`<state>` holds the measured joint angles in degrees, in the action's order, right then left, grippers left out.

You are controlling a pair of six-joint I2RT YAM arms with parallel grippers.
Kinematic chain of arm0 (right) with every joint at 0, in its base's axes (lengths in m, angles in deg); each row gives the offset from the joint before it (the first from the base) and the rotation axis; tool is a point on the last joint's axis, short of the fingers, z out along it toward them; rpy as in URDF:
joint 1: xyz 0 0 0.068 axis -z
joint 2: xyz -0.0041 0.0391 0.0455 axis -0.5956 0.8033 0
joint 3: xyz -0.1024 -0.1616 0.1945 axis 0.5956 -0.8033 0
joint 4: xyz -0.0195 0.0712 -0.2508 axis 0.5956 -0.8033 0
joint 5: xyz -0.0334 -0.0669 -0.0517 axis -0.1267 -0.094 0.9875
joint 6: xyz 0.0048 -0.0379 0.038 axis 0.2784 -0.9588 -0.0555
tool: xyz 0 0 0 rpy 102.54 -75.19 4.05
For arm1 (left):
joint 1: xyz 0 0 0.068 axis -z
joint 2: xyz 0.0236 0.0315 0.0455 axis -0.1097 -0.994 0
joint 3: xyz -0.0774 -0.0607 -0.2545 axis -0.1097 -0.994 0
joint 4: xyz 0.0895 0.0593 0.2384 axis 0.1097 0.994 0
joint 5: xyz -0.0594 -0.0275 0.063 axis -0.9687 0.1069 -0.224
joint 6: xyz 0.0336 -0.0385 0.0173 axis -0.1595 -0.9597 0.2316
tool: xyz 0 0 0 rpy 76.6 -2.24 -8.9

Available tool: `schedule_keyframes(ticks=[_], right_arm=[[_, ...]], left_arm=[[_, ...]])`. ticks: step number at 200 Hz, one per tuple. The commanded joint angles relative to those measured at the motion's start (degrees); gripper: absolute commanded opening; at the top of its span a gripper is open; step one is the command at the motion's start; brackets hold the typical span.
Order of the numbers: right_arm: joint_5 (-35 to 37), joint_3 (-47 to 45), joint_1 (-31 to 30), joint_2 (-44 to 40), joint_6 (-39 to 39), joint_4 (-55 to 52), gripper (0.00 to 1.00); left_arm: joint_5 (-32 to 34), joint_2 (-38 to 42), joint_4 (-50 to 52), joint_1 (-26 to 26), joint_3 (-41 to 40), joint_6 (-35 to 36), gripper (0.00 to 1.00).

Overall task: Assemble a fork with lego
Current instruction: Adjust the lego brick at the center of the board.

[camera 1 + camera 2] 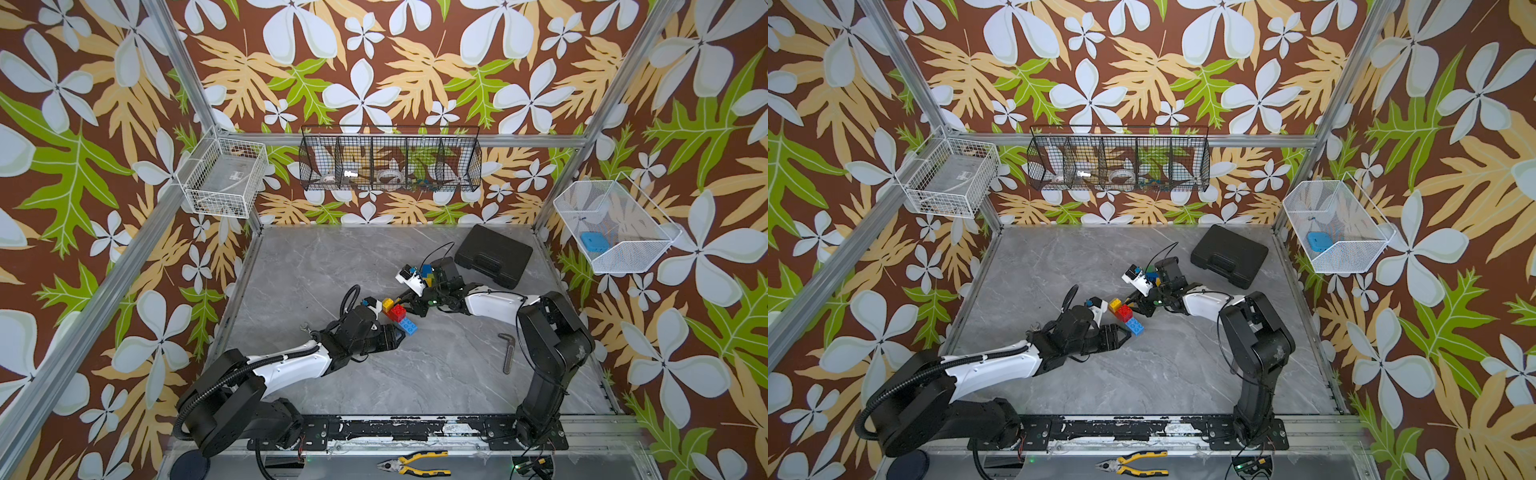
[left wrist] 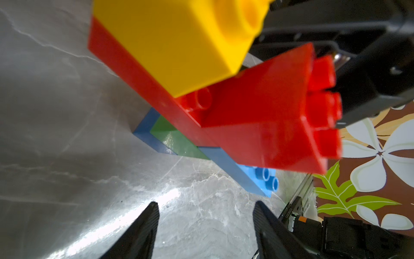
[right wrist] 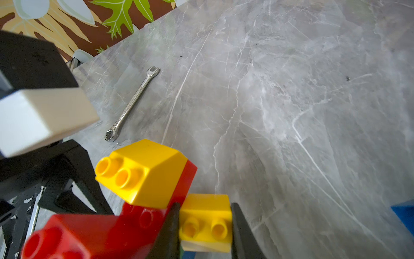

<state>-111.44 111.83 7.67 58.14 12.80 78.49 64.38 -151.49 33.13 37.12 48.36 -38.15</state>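
Grey marble table [image 1: 415,374] under loud floral walls [image 1: 374,62]. Mid-table rests the lego [image 1: 399,315]: a yellow brick [image 2: 174,44] and a red brick [image 2: 264,107] sit on a long red brick [image 2: 139,85], with a green brick [image 2: 174,139] and a blue brick [image 2: 253,179] beneath. The right gripper [image 3: 205,208] is clamped on a second yellow brick [image 3: 206,224], just beside the long red brick. The left gripper [image 2: 205,203] lies low just beside the blue brick's end, jaws apart with nothing between them. More bricks [image 1: 427,272] sit behind the right wrist. A wrench [image 3: 132,103] lies well apart.
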Motion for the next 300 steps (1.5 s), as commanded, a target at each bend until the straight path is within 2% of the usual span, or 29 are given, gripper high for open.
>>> schedule_keyframes(ticks=[1,30,61,88,99,128,157,173,201,241,300], right_arm=[[-0.15,0.51,-0.04,-0.17,-0.79,-0.66,0.0],[10.37,-3.17,1.25,-3.94,6.35,5.41,0.0],[20.24,-10.58,3.56,-12.98,13.99,11.27,0.0],[20.16,-18.45,3.62,-22.45,16.33,13.69,0.0],[20.13,-21.16,3.13,-26.5,17.03,13.36,0.0],[29.02,-24.51,-1.86,-36.04,17.77,6.08,0.0],[30.93,-27.07,-3.74,-42.94,22.03,1.23,0.0],[34.32,-26.71,-5.68,-45.38,23.05,-3.27,0.0],[39.29,-24.42,-9.09,-46.44,23.69,-10.94,0.0],[39.32,-22.42,-9.73,-46.9,24.72,-13.46,0.0],[40.12,-18.0,-12.98,-43.02,23.02,-16.95,0.0]], left_arm=[[0.56,-0.07,-1.46,0.13,0.19,-0.23,0.69],[0.54,3.79,-1.38,0.24,-2.56,0.49,0.68],[-0.31,14.49,-1.86,0.26,-5.42,5.04,0.58],[4.21,19.79,3.82,-0.23,-0.51,10.85,0.52],[3.74,18.82,4.83,-1.51,2.2,12.92,0.49],[-0.29,13.23,5.01,-5.28,7.78,16.3,0.42],[-2.22,5.86,5.89,-6.14,13.13,20.02,0.35],[-2.51,3.36,5.63,-6.26,14.52,20.78,0.34],[-2.27,0.88,5.08,-6.85,15.47,21.22,0.33],[-3.33,-0.9,4.14,-7.12,15.29,21.56,0.31],[-4.11,-2.63,2.74,-7.12,14.44,21.22,0.26]])
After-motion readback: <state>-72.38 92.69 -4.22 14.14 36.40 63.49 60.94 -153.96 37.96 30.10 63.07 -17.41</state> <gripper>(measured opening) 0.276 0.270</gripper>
